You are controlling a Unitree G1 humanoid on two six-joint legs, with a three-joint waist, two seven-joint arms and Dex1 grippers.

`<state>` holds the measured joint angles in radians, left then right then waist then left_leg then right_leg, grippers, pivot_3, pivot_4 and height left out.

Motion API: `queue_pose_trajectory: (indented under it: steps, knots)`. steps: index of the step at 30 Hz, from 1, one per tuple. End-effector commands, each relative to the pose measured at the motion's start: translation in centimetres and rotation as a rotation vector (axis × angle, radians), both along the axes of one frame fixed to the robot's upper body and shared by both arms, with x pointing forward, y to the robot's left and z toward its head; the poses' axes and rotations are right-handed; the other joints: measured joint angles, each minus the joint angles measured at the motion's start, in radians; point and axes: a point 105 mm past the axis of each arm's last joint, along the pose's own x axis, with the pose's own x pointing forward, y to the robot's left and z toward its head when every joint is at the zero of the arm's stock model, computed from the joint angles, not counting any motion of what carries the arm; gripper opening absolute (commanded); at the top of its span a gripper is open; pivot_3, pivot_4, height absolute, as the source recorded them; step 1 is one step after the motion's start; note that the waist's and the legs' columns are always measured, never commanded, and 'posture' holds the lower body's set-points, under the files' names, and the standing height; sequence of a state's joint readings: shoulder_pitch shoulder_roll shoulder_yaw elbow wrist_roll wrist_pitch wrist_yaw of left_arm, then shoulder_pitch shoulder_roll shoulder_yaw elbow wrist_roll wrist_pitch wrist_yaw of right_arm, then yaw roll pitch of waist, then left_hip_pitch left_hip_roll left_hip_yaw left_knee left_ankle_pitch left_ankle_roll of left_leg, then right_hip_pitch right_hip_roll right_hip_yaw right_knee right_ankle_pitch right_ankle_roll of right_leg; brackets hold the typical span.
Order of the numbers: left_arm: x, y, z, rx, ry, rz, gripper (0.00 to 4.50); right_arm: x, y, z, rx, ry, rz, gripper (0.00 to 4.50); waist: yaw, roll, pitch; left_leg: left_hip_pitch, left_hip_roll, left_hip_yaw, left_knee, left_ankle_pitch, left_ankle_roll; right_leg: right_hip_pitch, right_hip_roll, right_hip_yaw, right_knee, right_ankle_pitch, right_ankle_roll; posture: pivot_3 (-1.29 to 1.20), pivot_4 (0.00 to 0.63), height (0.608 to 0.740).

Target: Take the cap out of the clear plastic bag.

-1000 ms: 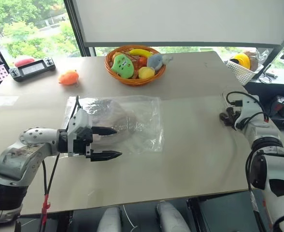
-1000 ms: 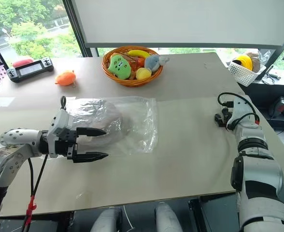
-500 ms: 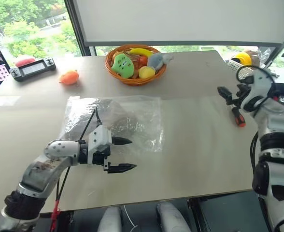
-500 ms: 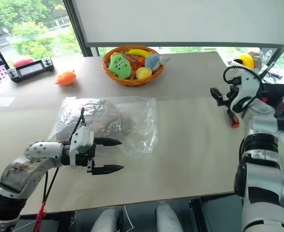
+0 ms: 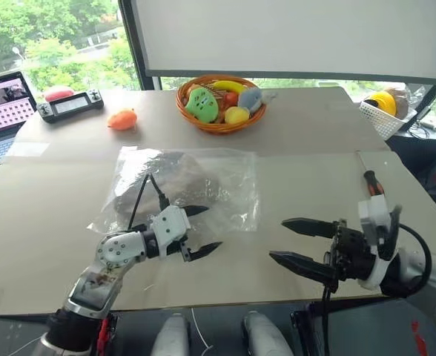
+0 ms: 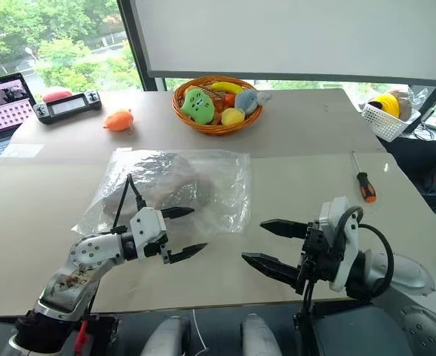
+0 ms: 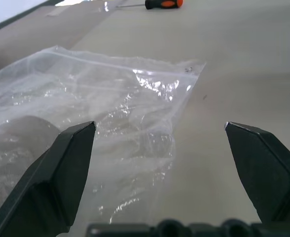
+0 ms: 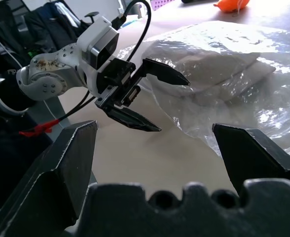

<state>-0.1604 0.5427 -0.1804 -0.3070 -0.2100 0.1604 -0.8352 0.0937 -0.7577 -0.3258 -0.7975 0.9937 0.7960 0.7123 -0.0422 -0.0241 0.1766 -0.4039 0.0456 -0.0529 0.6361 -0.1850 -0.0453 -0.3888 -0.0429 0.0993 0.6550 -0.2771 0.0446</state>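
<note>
left gripper: the left gripper [image 6: 175,233] has swung in from the bag's outer end to its near edge; jaws wide apart, holding nothing, upper finger over the plastic, lower finger over bare table.
clear plastic bag: the clear plastic bag [image 6: 210,185] lies flat on the table [image 6: 299,141], just ahead of the left jaws and beyond the right jaws; it has not been lifted.
cap: the cap [image 6: 155,178] is inside the bag, at the end just beyond the left jaws' upper finger.
right gripper: the right gripper [image 6: 271,248] has come in from the table's far right side to face the left one; jaws spread, empty.
meaning: both arms look set for a two-handed pull, but no grip is made yet.
edges: both grippers sit near the table's front edge, so there is little room to draw back.
open room: bare tabletop between the two sets of jaws; the fruit basket [image 6: 215,105] and screwdriver [image 6: 364,183] stand well apart.
</note>
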Motion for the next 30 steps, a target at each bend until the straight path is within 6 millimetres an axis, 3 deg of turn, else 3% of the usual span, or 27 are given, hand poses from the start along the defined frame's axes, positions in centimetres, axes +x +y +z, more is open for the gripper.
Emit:
queue_pose_trajectory:
  steps: [1,13,23,27,30]
  knots:
    - [-0.2,-1.1,0.6,0.007,-0.044,-0.065,4.50,0.8,0.1,-0.6,-0.117,-0.059,-0.034,4.47,0.000,0.000,0.000,0.000,0.000,0.000,0.000,0.000,0.000,0.000,0.000,0.000,0.000,0.000,0.000,0.00,0.150,0.735]
    - [1.3,-4.3,-2.5,0.023,0.061,-0.116,4.50,0.8,-1.0,-1.9,-0.337,-0.112,-0.024,4.47,0.012,0.000,0.000,-0.005,-0.001,-0.001,-0.004,-0.001,0.001,-0.001,0.000,-0.002,-0.007,0.002,0.006,0.00,0.150,0.735]
    - [3.0,-4.7,-3.0,0.054,-0.077,-0.011,4.50,0.4,-1.1,-1.4,-0.336,-0.127,-0.057,4.47,0.021,0.000,0.000,-0.004,-0.001,-0.001,-0.004,-0.001,0.001,0.000,0.000,-0.001,-0.007,0.002,0.006,0.00,0.150,0.735]
    - [3.2,-5.2,-2.9,0.049,-0.110,0.001,3.41,0.3,-1.0,-1.5,-0.334,-0.126,-0.064,4.50,0.026,0.000,0.000,-0.004,-0.001,-0.001,-0.004,-0.001,0.001,0.000,0.000,-0.001,-0.007,0.002,0.006,0.00,0.150,0.735]
    - [3.4,-5.6,-2.8,0.048,-0.123,0.006,2.24,0.3,-1.0,-1.4,-0.333,-0.129,-0.067,4.50,0.027,0.000,-0.001,-0.004,-0.001,-0.001,-0.004,-0.001,0.001,0.000,0.000,-0.001,-0.007,0.002,0.006,0.00,0.150,0.735]
